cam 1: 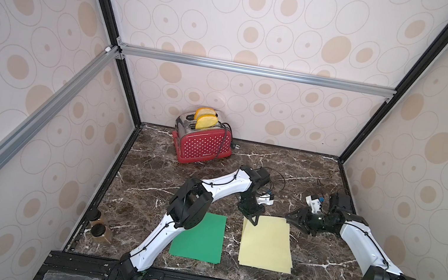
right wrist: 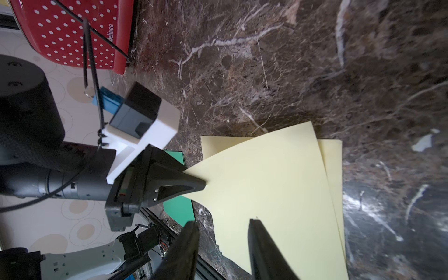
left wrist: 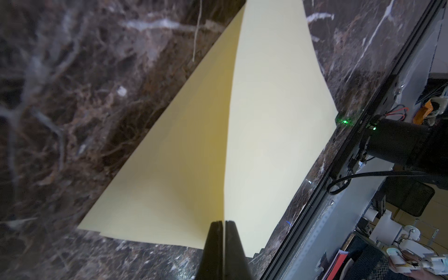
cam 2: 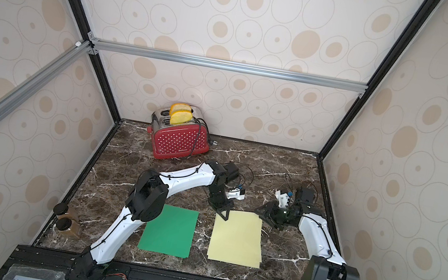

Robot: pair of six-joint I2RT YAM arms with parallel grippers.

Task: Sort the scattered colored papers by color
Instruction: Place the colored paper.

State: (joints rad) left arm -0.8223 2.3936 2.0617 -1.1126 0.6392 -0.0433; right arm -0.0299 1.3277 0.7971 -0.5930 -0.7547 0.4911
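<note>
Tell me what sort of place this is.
Probably a robot test booth staged as a kitchen: a marble-look counter, a red toaster holding toast, patterned walls on a metal frame.

The tabletop is a dark brown marble-patterned slab, smooth and polished, with white veins. The cream-yellow sheets and the green sheet are thin matt paper. The toaster has glossy red dotted sides and a shiny metal top. The left gripper is matt black, probably plastic. The frame rail is brushed silver metal.
</note>
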